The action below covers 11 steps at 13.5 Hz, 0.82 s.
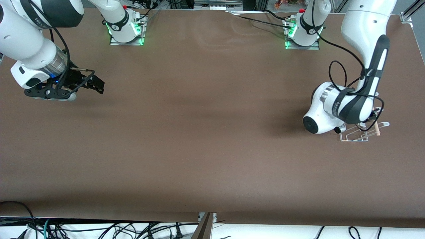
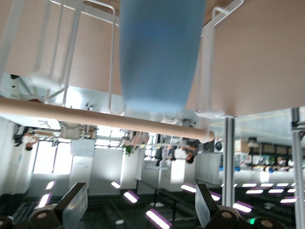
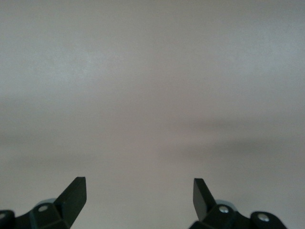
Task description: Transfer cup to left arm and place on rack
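The light-blue cup (image 2: 159, 52) rests on the white wire rack (image 2: 112, 62), between its bent wires and against the wooden dowel (image 2: 95, 114). My left gripper (image 2: 140, 195) is open and drawn back from the cup, with nothing between its fingers. In the front view the left arm's wrist (image 1: 328, 109) hangs over the rack (image 1: 360, 134) at the left arm's end of the table and hides the cup and the gripper. My right gripper (image 1: 98, 84) waits open and empty over bare table at the right arm's end; the right wrist view shows the same gripper (image 3: 139, 186).
The brown table (image 1: 206, 132) stretches between the two arms. The arm bases (image 1: 126, 30) stand along its edge farthest from the front camera. Cables hang below the edge nearest to that camera.
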Each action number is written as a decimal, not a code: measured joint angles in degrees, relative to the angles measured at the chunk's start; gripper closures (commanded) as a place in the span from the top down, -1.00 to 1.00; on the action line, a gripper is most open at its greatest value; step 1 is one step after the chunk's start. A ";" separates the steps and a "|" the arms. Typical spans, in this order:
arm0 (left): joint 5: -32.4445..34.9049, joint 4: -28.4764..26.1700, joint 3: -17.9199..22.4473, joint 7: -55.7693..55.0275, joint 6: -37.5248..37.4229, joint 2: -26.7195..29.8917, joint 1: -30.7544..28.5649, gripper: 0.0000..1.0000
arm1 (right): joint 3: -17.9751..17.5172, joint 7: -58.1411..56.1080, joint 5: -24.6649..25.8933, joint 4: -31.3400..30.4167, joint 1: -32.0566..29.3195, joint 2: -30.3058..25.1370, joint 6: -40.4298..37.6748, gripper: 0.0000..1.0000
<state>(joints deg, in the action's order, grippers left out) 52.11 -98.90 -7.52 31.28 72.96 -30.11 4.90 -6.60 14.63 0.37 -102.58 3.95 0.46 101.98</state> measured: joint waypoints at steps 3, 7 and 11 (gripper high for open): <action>-11.97 6.38 0.26 -4.03 -1.45 5.12 -0.28 1.00 | 0.00 0.00 0.00 0.00 0.00 0.04 -0.01 0.98; -28.19 15.97 0.36 -19.58 -2.60 10.37 -0.43 1.00 | 0.00 0.00 0.01 -0.01 0.00 0.04 -0.03 0.98; -41.15 21.68 0.19 -31.54 2.75 13.54 -0.02 1.00 | 0.00 0.00 0.01 -0.01 0.00 0.08 -0.08 0.98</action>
<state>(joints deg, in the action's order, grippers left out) 10.96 -77.22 -7.33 -0.27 75.71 -16.58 4.88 -6.60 14.63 0.38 -102.59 3.95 0.54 101.91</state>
